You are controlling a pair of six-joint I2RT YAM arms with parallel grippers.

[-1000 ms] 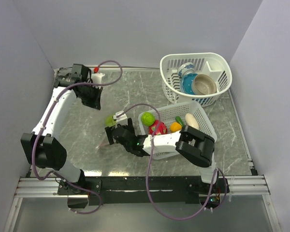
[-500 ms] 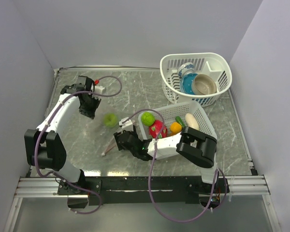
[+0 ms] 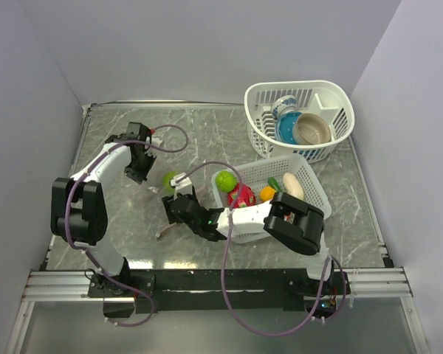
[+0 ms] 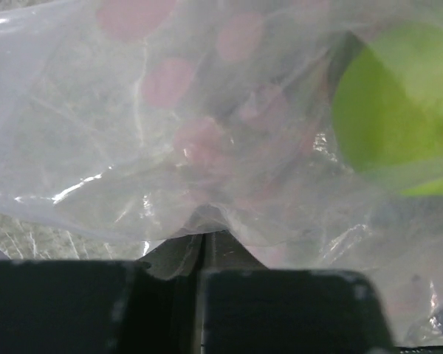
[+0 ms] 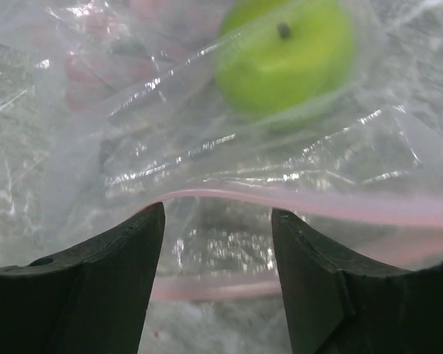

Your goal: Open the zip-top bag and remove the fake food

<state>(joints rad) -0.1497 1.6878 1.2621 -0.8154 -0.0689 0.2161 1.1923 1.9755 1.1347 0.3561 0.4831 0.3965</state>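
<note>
The clear zip-top bag (image 3: 161,221) lies on the table between the two grippers, with one green ball (image 3: 170,181) of fake food inside it. My left gripper (image 3: 137,170) is shut on a pinch of the bag's plastic (image 4: 207,214); the ball (image 4: 402,110) shows through the film to its right. My right gripper (image 3: 177,201) stands open at the bag's mouth, with the pink zip strip (image 5: 229,195) running between its fingers (image 5: 111,258) and the ball (image 5: 284,51) beyond. More fake food lies in the rectangular basket (image 3: 310,193): a green ball (image 3: 224,181), a red piece (image 3: 241,195), an orange (image 3: 268,193), a cream oblong (image 3: 294,184).
A rounded white basket (image 3: 332,92) at the back right holds a blue-patterned cup (image 3: 284,107) and a tan bowl (image 3: 312,129). Walls close in the table on the left, back and right. The right arm reaches across in front of the rectangular basket.
My left gripper has come down and nearer with the bag in its pinch. The right gripper's jaws have narrowed somewhat around the bag's mouth and shifted a little.
</note>
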